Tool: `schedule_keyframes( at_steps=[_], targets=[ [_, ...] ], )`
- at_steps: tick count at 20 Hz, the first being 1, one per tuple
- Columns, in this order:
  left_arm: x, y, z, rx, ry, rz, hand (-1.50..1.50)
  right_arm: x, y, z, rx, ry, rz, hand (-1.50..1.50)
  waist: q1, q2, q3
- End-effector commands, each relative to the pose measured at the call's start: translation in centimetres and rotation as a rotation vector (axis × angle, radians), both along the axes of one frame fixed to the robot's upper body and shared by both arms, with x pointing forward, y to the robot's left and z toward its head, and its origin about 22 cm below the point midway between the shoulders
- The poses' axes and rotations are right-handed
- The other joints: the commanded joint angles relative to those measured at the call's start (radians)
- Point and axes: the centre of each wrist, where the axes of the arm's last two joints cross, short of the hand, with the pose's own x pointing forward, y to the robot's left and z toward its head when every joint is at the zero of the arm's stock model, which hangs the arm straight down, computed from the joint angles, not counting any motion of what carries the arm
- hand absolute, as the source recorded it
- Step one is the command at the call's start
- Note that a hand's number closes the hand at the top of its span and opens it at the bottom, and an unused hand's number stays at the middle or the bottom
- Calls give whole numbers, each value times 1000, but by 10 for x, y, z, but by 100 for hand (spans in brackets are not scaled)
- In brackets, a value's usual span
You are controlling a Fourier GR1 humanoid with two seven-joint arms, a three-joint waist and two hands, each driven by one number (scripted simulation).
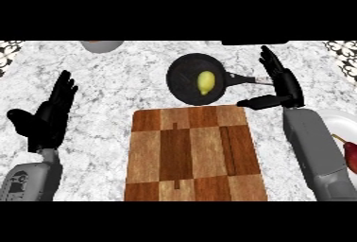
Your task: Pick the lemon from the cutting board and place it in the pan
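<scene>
The yellow lemon (206, 82) lies inside the black pan (185, 78), which sits on the counter just beyond the wooden cutting board (195, 153). The pan's handle (245, 79) points right, toward my right hand (282, 80). That hand hovers open beside the handle, fingers straight and pointing away, thumb stretched left toward the board's far right corner. It holds nothing. My left hand (49, 116) rests open at the left of the board, fingers up. No object lies on the board.
A white plate (340, 124) with a red item (351, 156) on it sits at the right edge, partly behind my right forearm. A grey bowl (102, 45) shows at the far edge, upper left. A dark object (254, 42) lies at the far edge.
</scene>
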Motion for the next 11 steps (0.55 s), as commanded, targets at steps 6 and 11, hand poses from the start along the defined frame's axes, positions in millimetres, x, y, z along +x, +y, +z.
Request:
schedule_keyframes(
  at_steps=[6, 11],
  targets=[
    [-4, 7, 12, 10, -3, -5, 0, -81, -33, 16, 1, 11, 53, -150, -2, 0, 0],
    [-4, 0, 20, 4, -21, -23, 0, -126, -37, 52, -63, 8, 7, -150, 25, 11, 1]
  ],
)
